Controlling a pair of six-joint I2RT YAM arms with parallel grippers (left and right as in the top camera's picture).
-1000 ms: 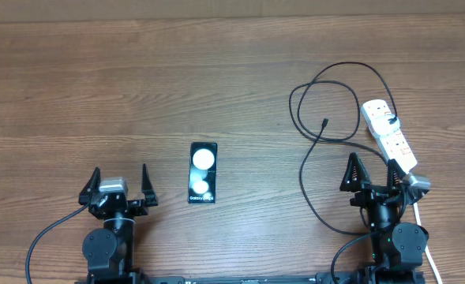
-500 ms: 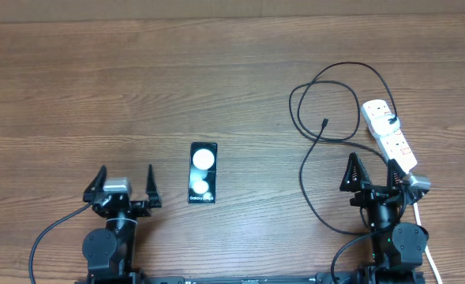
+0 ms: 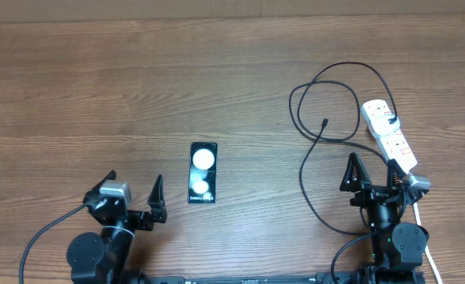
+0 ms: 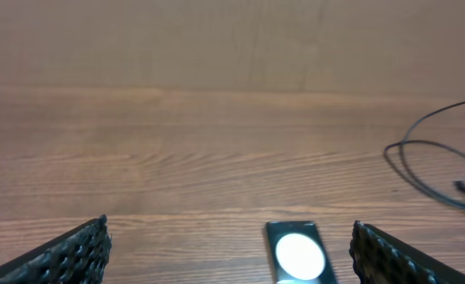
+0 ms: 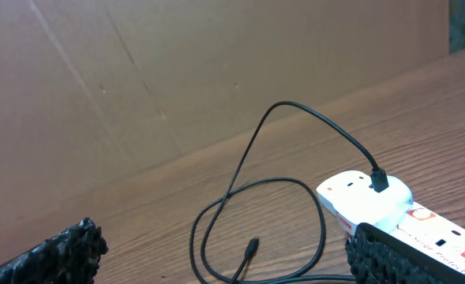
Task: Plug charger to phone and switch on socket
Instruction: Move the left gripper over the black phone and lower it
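The phone lies flat on the wooden table, its two white circles facing up. It also shows in the left wrist view, between my fingers but ahead of them. My left gripper is open and empty, to the left of the phone and nearer the front edge. The charger loops over the right half of the table, and its loose connector tip lies on the wood. Its plug sits in the socket. My right gripper is open and empty, just in front of the socket.
The strip's white cord runs down past the right arm's base. A brown cardboard wall stands behind the table. The charger also shows at the right edge of the left wrist view.
My left gripper has shifted right and a little toward the front edge, turning toward the phone. The right arm, phone, charger and socket have not moved.
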